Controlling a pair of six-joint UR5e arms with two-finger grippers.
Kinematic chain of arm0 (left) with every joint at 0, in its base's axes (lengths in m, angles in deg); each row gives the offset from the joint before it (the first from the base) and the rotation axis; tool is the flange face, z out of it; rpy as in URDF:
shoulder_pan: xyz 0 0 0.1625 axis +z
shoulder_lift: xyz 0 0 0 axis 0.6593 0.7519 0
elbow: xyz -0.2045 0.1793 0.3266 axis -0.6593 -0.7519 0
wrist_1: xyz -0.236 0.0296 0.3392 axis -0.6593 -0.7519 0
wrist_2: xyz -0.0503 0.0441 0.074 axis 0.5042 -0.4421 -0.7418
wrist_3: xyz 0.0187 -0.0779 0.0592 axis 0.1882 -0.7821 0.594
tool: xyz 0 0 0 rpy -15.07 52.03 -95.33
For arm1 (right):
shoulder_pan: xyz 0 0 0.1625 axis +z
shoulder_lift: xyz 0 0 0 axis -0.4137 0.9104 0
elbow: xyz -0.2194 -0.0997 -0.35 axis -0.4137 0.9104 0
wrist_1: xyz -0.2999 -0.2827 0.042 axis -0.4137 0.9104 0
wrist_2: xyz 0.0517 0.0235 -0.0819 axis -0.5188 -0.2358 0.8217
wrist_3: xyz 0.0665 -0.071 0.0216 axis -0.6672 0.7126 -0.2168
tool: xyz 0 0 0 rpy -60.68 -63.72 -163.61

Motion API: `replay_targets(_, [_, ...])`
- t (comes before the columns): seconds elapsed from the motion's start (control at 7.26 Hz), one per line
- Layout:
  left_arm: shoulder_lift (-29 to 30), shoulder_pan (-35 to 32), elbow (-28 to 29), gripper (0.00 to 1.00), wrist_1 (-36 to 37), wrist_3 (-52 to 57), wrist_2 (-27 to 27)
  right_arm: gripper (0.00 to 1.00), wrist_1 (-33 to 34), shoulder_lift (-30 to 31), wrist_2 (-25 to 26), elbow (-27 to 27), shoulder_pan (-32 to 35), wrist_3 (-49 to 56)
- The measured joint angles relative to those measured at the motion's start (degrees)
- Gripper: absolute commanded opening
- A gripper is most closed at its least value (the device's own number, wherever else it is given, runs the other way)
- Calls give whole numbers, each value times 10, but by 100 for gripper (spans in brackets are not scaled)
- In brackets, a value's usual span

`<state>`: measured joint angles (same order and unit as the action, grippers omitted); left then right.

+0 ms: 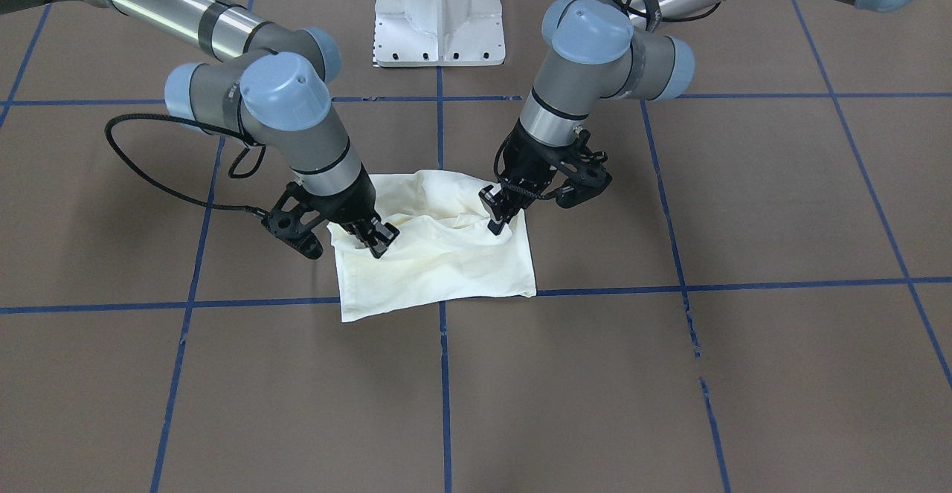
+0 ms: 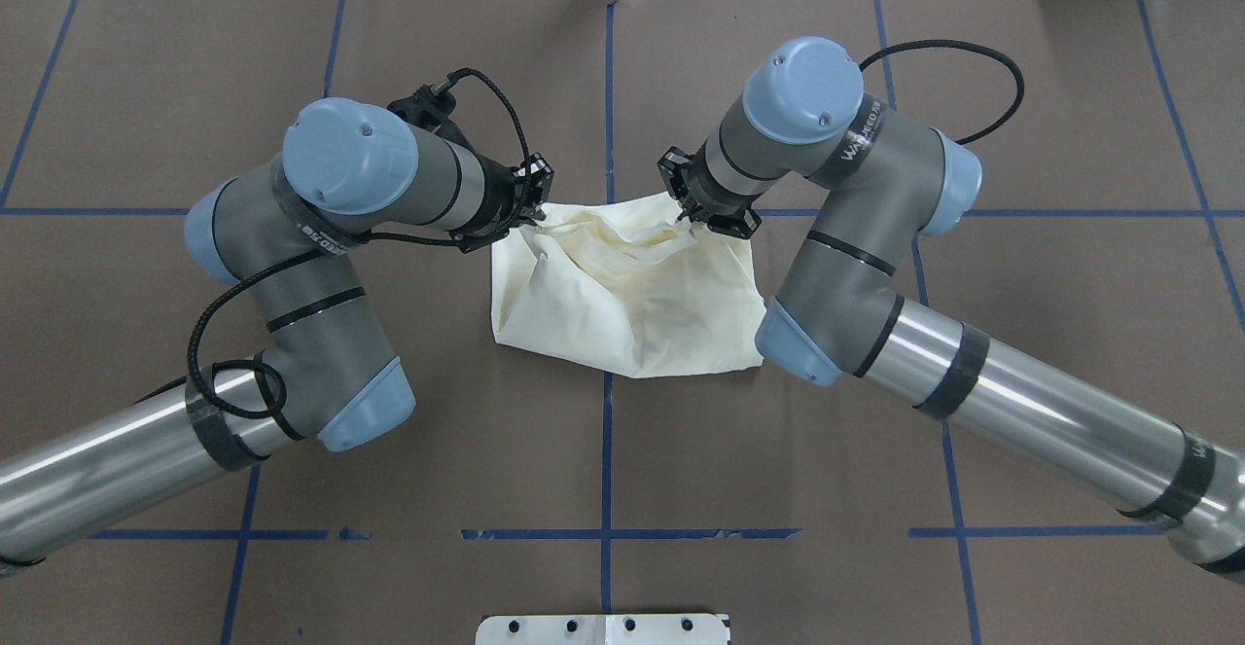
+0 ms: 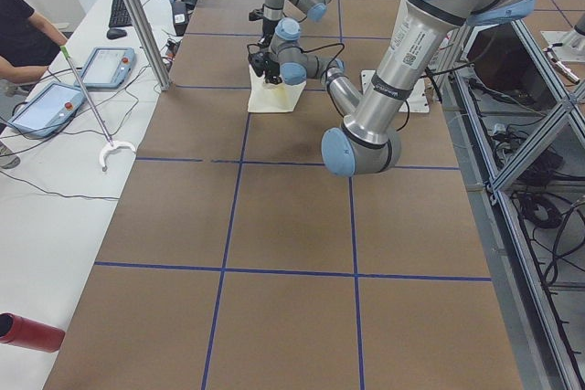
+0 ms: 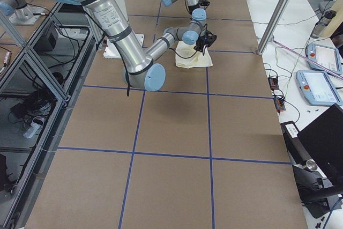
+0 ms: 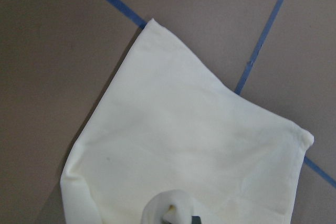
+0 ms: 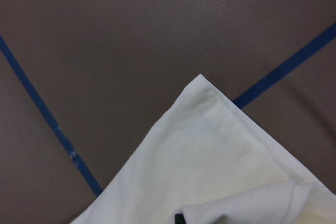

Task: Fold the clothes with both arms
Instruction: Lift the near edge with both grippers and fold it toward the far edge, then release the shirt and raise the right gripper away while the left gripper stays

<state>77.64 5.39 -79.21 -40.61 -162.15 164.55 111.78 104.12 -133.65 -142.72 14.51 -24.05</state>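
The cloth (image 1: 446, 270) lies at the centre of the table (image 1: 669, 374), long axis left to right, with the left gripper (image 1: 500, 219) and right gripper (image 1: 379, 240) each clamped on a raised fold at its own end.

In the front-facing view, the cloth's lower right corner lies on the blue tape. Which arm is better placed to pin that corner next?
Probably left. That view mirrors sides, so the left hand, gripping the cloth, sits nearest that corner; the right hand grips the opposite side.
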Motion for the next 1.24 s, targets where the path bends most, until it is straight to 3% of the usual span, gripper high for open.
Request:
replay_targets(0.14, [11,-6,30,100,-23,4,-1,100,-17,-18,0,42,4,5])
replay_targets(0.41, [24,-18,58,100,-39,23,-2,100,-32,-26,-13,67,17,25])
replay_targets(0.83, [23,-42,73,100,-53,45,1,100,-31,-22,-111,69,91,90])
replay_targets(1.24, [-18,-7,78,100,-175,54,1,100,-21,-3,-135,65,142,173])
